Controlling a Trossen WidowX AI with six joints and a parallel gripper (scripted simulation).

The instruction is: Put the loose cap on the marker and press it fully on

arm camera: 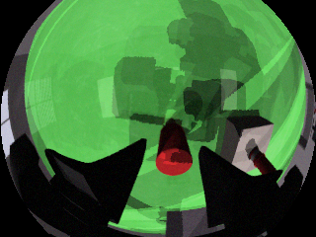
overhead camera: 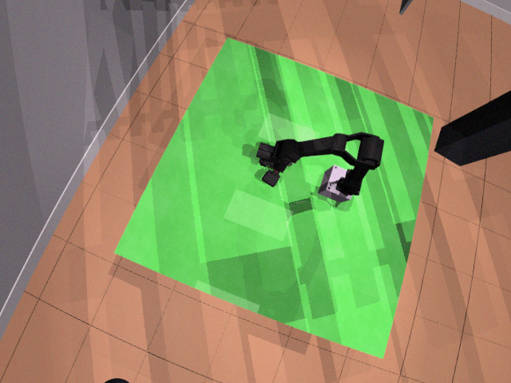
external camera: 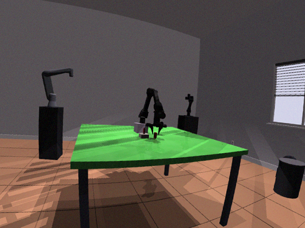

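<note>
The red cap (external camera: 155, 135) (arm camera: 174, 162) stands upright on the green table (external camera: 110, 153) (overhead camera: 173, 230). My gripper (external camera: 155, 133) (arm camera: 174, 147) is open and points down at the cap. In the wrist view the cap appears between the two fingertips, with a gap on each side; the exact height of the tips against it is hard to tell. The dark red marker (external camera: 144, 130) (arm camera: 262, 161) stands upright in the pale holder block (external camera: 143, 136) (arm camera: 260, 136), beside the cap and to the right in the wrist view. In the top view the arm mostly hides the cap and marker.
My arm's base stands on a pale box (overhead camera: 334, 175) (external camera: 139, 127) behind the holder block. Black pedestals with other arms stand on the floor beyond the table, and a dark bin (external camera: 289, 178) stands at the right.
</note>
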